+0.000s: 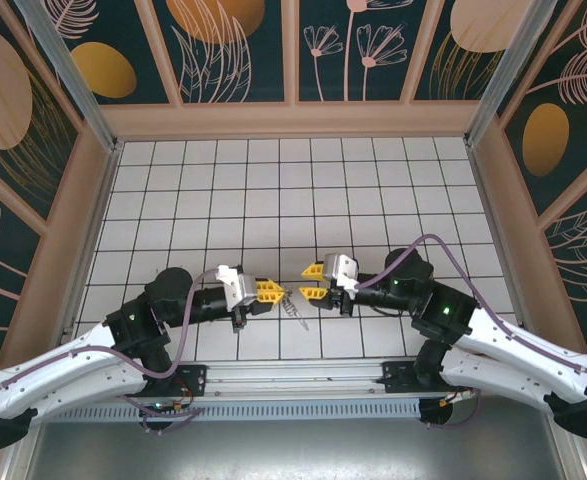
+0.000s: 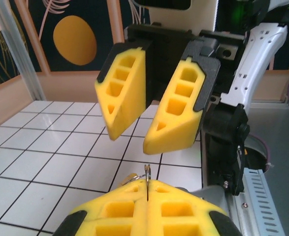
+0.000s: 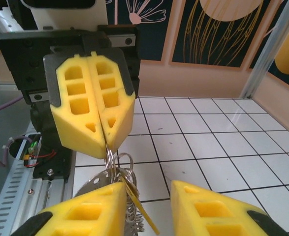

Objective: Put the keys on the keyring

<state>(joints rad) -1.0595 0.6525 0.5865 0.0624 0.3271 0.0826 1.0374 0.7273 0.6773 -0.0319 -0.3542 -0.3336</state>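
Keyring (image 3: 128,162) hangs pinched in the left pincer (image 3: 105,146), clamped tight to steady it, so the keys (image 3: 132,219) dangle just below. The right pincer (image 3: 148,191), parted and holding nothing, brackets that bunch, likely lining up a grasp.

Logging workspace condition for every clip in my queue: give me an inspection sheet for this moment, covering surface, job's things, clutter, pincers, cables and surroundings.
Surface: white tiled table with dark grid lines.
Job's things: keyring with silvery keys hanging from it; a thin gold piece among them.
Clutter: nothing seen.
Pincers: left pincer shut on the keyring; right pincer open, facing it, close to the bunch.
Cables: a purple cable runs along each arm, apart from the keys.
Surroundings: floral wall panels and metal frame posts.
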